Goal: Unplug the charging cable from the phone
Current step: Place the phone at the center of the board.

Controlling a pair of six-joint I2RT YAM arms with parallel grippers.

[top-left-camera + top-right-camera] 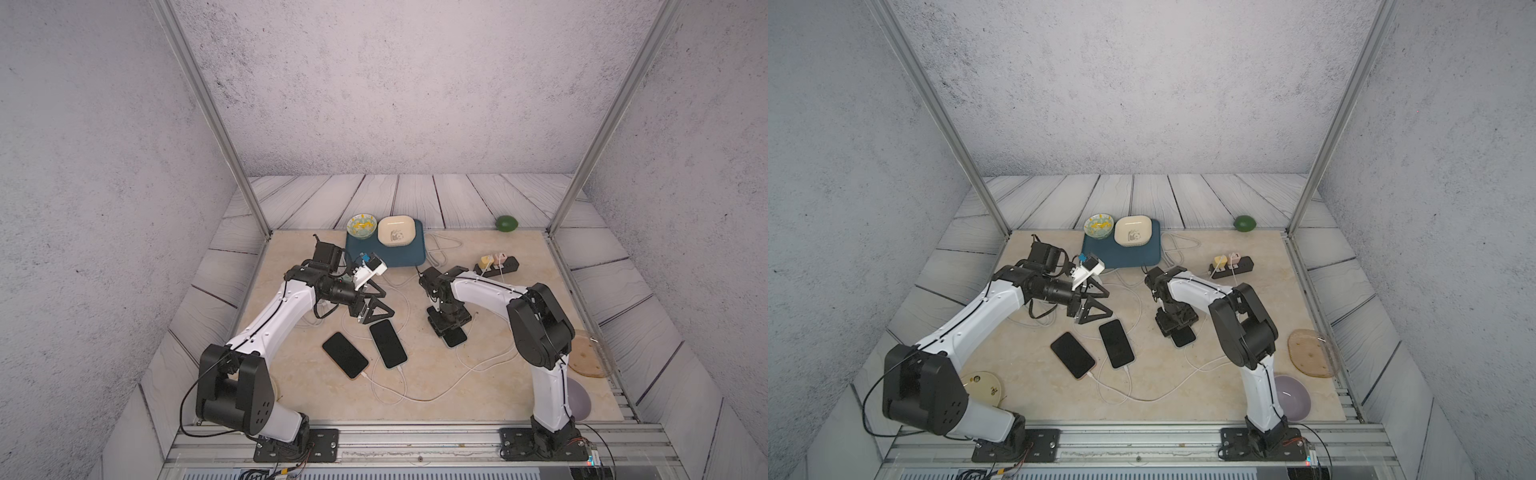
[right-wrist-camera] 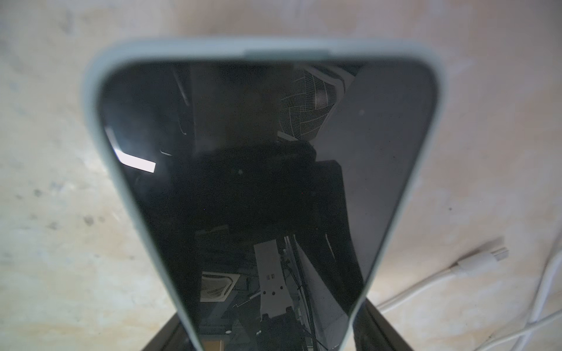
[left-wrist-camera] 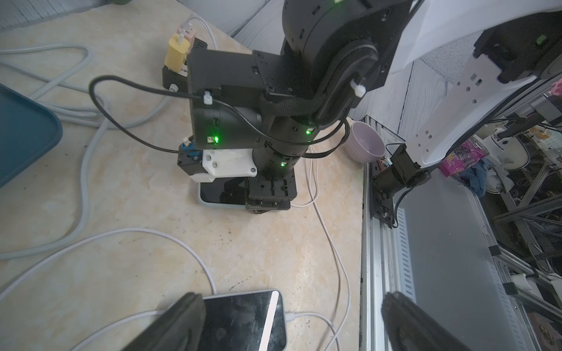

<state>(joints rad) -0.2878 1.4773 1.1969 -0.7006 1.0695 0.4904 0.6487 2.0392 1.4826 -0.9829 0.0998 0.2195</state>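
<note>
Three dark-screened phones lie on the beige table. My right gripper (image 1: 446, 326) points straight down, shut across the pale-blue-cased right phone (image 1: 455, 337) (image 2: 267, 170), a finger on each long edge. A white charging cable's plug (image 2: 483, 258) lies loose on the table beside that phone, not inserted. My left gripper (image 1: 372, 307) (image 3: 290, 299) hovers open over the far end of the middle phone (image 1: 387, 343) (image 3: 243, 319), which has a white cable (image 3: 293, 316) plugged in. The left phone (image 1: 345, 354) also has a cable in its near end.
White cables loop over the table's middle and front (image 1: 415, 395). A black power strip (image 1: 509, 266) with chargers sits at the back right. A blue tray (image 1: 411, 257) holds two bowls. A lime (image 1: 507, 223), an amber plate (image 1: 586, 353) and a purple bowl (image 1: 577, 399) lie on the right.
</note>
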